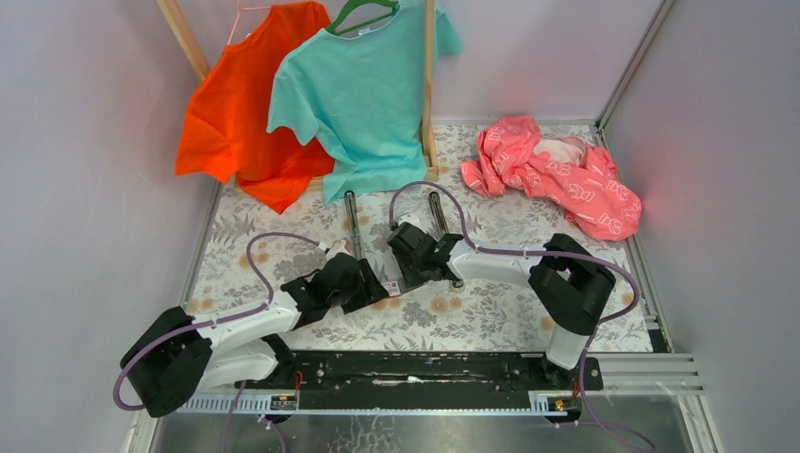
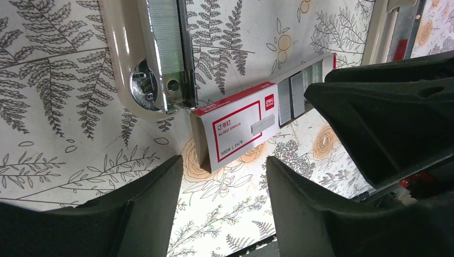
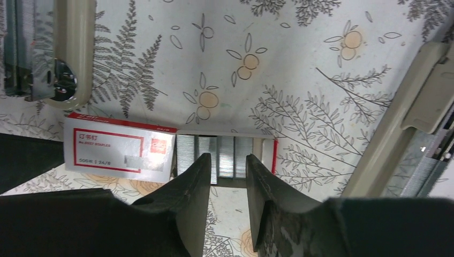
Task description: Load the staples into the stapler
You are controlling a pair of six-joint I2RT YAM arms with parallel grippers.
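Note:
The staples box (image 2: pixel 241 128), red and white, lies on the floral table with its tray slid out, showing grey staple strips (image 3: pixel 225 155). It is a small patch (image 1: pixel 390 289) between the two grippers in the top view. Two staplers lie on the table: one beige stapler with its chrome channel (image 2: pixel 160 53) is left of the box, the other is to the right. My left gripper (image 2: pixel 222 171) is open and empty, just short of the box sleeve. My right gripper (image 3: pixel 227 160) is open with a narrow gap, its fingertips over the tray's strips.
An orange shirt (image 1: pixel 236 113) and a teal shirt (image 1: pixel 363 94) hang on a wooden rack at the back. A pink garment (image 1: pixel 557 175) lies crumpled at the back right. Grey walls close in the table on both sides.

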